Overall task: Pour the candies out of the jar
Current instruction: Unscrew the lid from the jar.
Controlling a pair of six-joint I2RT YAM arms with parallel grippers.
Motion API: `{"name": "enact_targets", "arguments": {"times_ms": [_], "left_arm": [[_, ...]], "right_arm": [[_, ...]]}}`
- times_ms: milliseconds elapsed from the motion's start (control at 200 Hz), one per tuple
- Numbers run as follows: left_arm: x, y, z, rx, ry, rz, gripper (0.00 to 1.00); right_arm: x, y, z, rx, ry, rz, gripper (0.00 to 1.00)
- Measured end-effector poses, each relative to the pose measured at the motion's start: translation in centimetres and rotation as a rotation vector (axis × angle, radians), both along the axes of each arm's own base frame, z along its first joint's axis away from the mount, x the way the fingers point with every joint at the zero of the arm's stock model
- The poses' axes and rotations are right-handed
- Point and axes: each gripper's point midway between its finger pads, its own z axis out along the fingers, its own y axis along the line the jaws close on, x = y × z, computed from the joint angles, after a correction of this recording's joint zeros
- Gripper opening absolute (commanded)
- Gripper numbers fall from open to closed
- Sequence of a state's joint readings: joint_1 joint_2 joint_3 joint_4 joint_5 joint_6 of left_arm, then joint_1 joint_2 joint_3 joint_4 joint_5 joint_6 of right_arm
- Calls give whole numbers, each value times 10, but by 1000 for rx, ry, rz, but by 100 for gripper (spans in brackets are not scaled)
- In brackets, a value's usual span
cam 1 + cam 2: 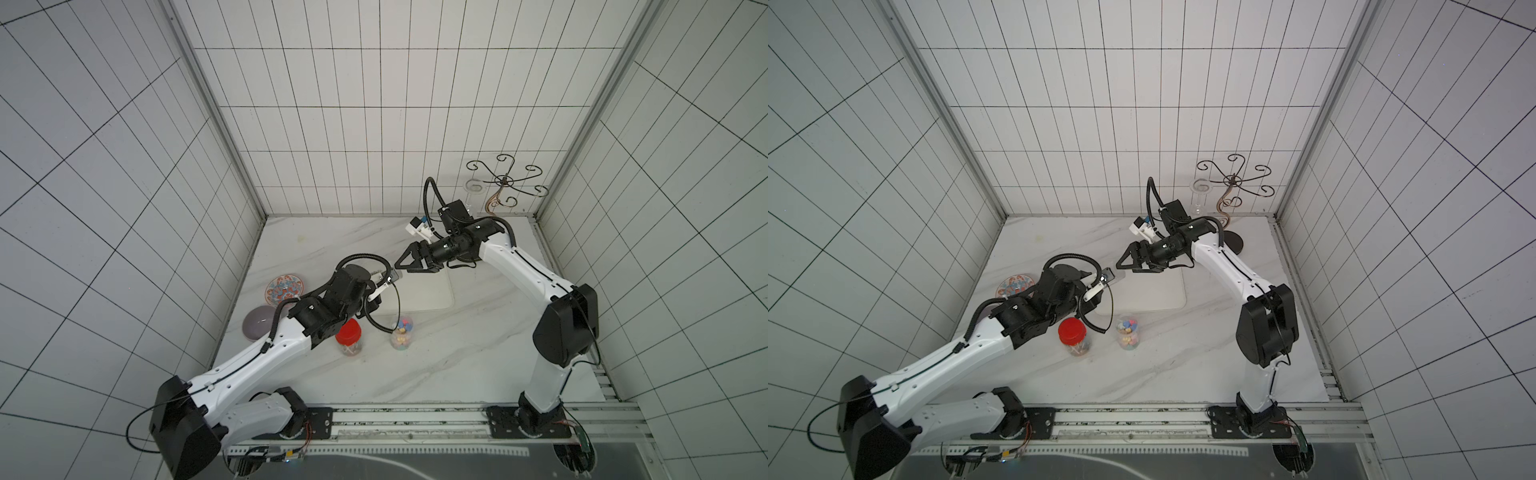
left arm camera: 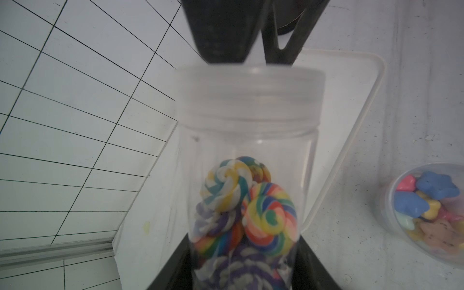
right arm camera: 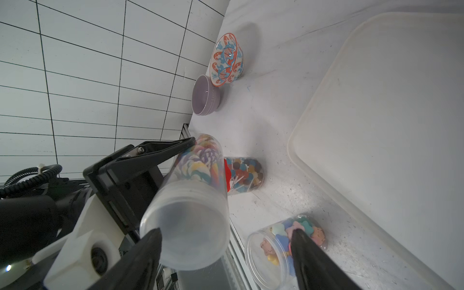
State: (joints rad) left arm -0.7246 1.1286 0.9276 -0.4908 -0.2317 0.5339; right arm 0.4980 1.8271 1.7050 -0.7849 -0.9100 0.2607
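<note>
- Left fingers [image 3: 165, 152] pinched the clear jar [image 2: 247, 140] around its lower body and held it off the table [image 1: 457, 353].
- Jar was tipped far off upright, lid end pointing at the right arm, over the left edge of the white tray [image 1: 428, 291].
- In both top views the left wrist hid most of the jar. Only the lid end poked out.
- Translucent lid [image 2: 251, 93] was on.
- Candies [image 2: 268, 216] were swirl lollipops, bunched in the base half of the jar between the left fingers.
- Right fingers [image 3: 307, 258] were spread wide, one on each side of the lid, not closed on it. Couldn't tell if either tip touched the rim.
- Two more jars stood upright on the table just near of the tray.
- The red-capped jar [image 1: 349, 334] on the left held small round sweets on white sticks.
- The open-topped jar [image 1: 402, 332] to its right held pink, blue and yellow star-shaped sweets.
- Patterned bowl [image 1: 284, 286] and purple bowl [image 1: 257, 322] sat side by side at the table's left edge, the patterned one farther back.
- Far right corner had a black scrolled wire stand [image 1: 505, 180] with a clear stemmed glass [image 1: 475, 185] at it. Couldn't tell if the glass hung or stood.
</note>
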Motion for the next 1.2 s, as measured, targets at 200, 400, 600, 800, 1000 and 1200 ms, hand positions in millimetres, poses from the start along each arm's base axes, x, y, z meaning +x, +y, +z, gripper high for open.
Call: {"name": "enact_targets", "arguments": {"times_ms": [200,400,600,800,1000,1200], "left_arm": [[-1,-3,-1,-10,10,-7,45],[-2,-7,-3,-11,20,-17,45],[-2,-7,-3,-12,21,-16,46],[-2,-7,-3,-15,22,-13,46],[-2,-7,-3,-17,23,-11,46],[-3,-6,-6,-12,30,-11,46]], "right_arm": [[0,5,12,16,-30,10,81],[-1,9,17,23,-42,19,80],[-3,10,13,9,-35,22,77],[-4,9,10,-7,-31,18,77],[-4,8,9,-14,-36,18,71],[-5,9,8,-15,-39,24,70]]}}
